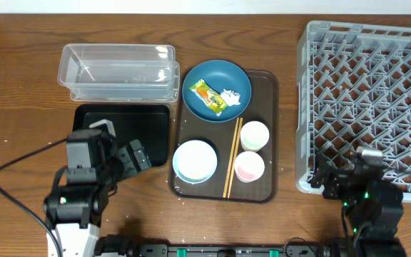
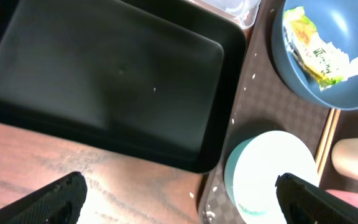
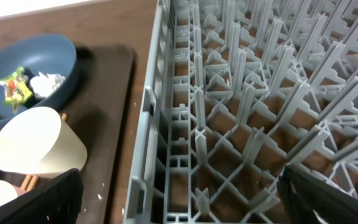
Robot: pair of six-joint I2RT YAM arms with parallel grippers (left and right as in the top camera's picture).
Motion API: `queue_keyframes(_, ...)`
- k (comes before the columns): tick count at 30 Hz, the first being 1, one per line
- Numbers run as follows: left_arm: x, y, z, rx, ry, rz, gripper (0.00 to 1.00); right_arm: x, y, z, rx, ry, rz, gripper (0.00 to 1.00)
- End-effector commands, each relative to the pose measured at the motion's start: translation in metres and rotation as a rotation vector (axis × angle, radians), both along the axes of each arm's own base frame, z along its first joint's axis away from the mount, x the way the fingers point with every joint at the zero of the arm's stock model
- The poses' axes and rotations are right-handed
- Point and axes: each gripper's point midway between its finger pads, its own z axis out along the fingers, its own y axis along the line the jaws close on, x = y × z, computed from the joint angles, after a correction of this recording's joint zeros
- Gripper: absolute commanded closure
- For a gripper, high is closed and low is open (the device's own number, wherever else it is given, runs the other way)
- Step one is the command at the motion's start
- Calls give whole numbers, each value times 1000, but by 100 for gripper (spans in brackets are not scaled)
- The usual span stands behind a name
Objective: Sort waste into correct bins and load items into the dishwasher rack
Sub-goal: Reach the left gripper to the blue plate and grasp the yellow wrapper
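A dark-blue dish at the back of the brown serving tray holds the snack wrapper and the white tissue. In front of it stand a white bowl, two cups and the chopsticks. Rice grains lie by the tray's left edge. The clear tub and the black tray are on the left, the grey rack on the right. My left gripper hangs open over the right part of the black tray. My right gripper is open over the rack's near-left corner.
The brown serving tray lies between the black tray and the rack. A black cable runs over the table at the front left. In the right wrist view a cup stands just left of the rack wall.
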Motion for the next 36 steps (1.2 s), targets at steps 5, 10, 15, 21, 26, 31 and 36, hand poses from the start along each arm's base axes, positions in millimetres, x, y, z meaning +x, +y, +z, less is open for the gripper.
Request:
queue_keyframes(5,0,-1,2,-25,48,16,0,5,3,-3,5,245,17,1)
queue_keyframes(10,-2,-1,0,-24,57,17,0,6,0,-9,-4,395,1,1)
queue_keyframes(15,-6,-1,-2,-24,76,17,0,14,5,-8,24,411,17,1)
queue_keyframes(21,-3,-3,-1,-32,65,9,0,16,10,-6,49,399,35,1)
queue_keyframes(26,21,-26,9,-75,-13,-89,0,13,13,-8,65,413,45,1)
queue_keyframes(31,55,-58,18,-61,-11,-197,0,16,13,-6,64,398,46,1)
queue_keyframes(36,106,-100,29,3,5,-321,0,16,16,-6,77,400,59,1)
